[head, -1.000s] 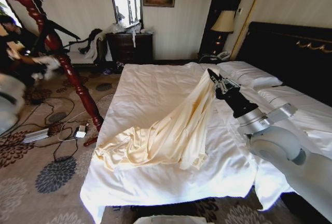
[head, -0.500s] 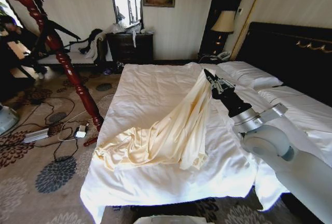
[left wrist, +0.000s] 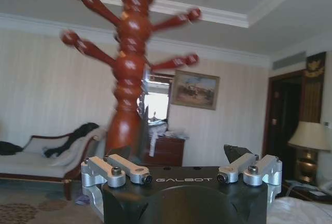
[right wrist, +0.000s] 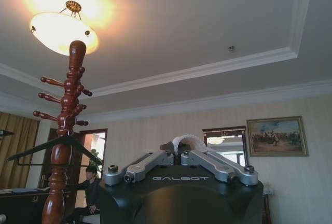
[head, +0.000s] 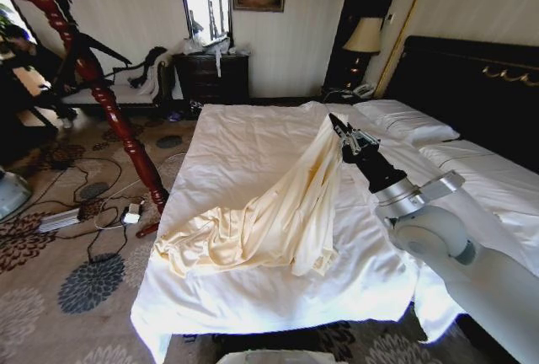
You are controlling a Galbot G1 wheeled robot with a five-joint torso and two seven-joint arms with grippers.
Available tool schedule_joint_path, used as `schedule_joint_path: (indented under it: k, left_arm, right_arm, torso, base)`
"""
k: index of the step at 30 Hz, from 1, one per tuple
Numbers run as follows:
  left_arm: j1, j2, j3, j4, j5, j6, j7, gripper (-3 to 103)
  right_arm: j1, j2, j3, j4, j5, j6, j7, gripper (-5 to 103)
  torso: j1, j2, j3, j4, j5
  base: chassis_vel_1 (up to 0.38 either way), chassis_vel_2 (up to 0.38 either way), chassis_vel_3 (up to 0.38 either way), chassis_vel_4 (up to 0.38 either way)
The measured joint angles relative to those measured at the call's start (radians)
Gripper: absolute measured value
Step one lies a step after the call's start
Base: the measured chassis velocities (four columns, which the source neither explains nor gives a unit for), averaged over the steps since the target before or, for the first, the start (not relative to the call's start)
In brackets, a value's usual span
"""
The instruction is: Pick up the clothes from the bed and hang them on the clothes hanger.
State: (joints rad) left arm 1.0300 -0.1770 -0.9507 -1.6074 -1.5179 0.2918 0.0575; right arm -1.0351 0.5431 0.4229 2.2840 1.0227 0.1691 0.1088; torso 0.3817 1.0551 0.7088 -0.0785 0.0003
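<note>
Held about where they were a moment before, the clothes point(head: 282, 212) hang in a tent from the right claw point(head: 338, 128), which is pinching one cream fold; most cloth lies on the bed point(head: 244, 136). The clothes hanger point(right wrist: 54, 149) waits on the wooden coat stand point(head: 93, 77), well apart. The left claw point(left wrist: 181, 175) is spread, holding nothing.

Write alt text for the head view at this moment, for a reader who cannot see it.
The right gripper is shut on the clothes, a pale cream-yellow garment, lifting one end above the bed while the rest trails in folds toward the bed's foot. A red-brown wooden coat stand with the clothes hanger on it rises from the patterned carpet to the left.
</note>
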Motion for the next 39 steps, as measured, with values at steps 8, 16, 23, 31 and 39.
schedule_joint_path:
  k: [8,16,23,31,39]
  left_arm:
    - [-0.226,-0.223,0.346,-0.088,0.366,-0.097,-0.09,100]
    - [-0.692,-0.217,0.633,0.044,0.29,-0.058,-0.118,100]
    - [-1.097,-0.197,0.923,0.243,0.287,0.068,-0.113,100]
    - [-1.298,-0.318,1.113,0.511,0.276,0.194,-0.116,100]
    - [-1.387,-0.415,1.183,0.583,0.305,0.302,-0.203,100]
  right_arm:
    - [-0.047,0.007,0.017,-0.008,-0.021,0.0,-0.001,1]
    - [-0.049,0.007,0.017,-0.013,-0.024,0.0,0.0,1]
    - [-0.058,0.016,0.021,-0.018,-0.031,0.0,0.0,1]
    - [-0.07,0.029,0.02,-0.026,-0.051,0.004,-0.005,1]
    - [-0.076,0.028,0.019,-0.048,-0.072,0.022,-0.021,1]
  torso:
    - [0.0,0.0,0.0,0.0004,-0.0005]
    - [0.0,0.0,0.0,0.0006,-0.0005]
    - [0.0,0.0,0.0,0.0005,0.0]
    - [0.0,0.0,0.0,0.0003,-0.0009]
    - [0.0,0.0,0.0,0.0003,-0.0003]
  base:
    - [0.0,0.0,0.0,0.0]
    - [0.0,0.0,0.0,0.0]
    - [0.0,0.0,0.0,0.0]
    - [0.0,0.0,0.0,0.0]
    - [0.0,0.0,0.0,0.0]
